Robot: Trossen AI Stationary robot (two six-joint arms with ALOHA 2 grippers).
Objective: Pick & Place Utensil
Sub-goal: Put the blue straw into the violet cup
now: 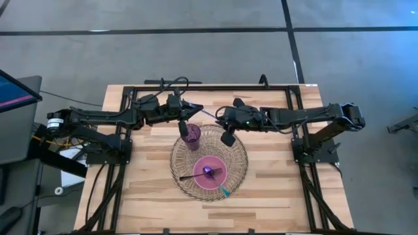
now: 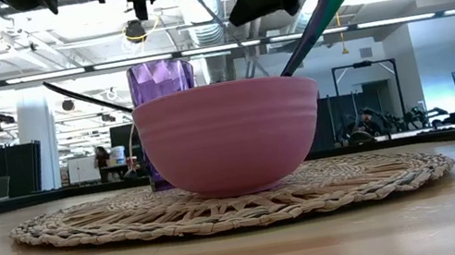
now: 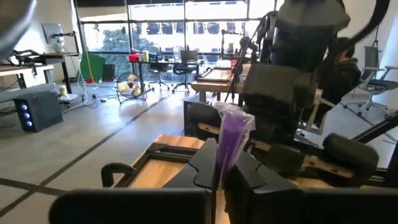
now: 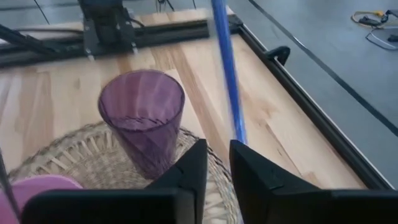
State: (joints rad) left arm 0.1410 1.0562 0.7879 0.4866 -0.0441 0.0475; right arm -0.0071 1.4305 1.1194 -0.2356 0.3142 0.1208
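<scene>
Two pincers over woven mat [image 1: 179,151], left pincer [image 3: 221,171] clamping purple utensil [image 3: 231,138], right pincer [image 4: 217,163] nearly closed, utensil's end still between its fingers

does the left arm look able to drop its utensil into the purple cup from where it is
No, the utensil is not over the cup's mouth. The left end effector holds a purple utensil and hangs right beside the purple cup, whose open mouth is uncovered. The right end effector sits close by, at the utensil's other end.

Purple-blue utensil [image 4: 227,74] slanted near purple cup [image 4: 142,118], pink bowl [image 2: 229,136] on mat
</scene>
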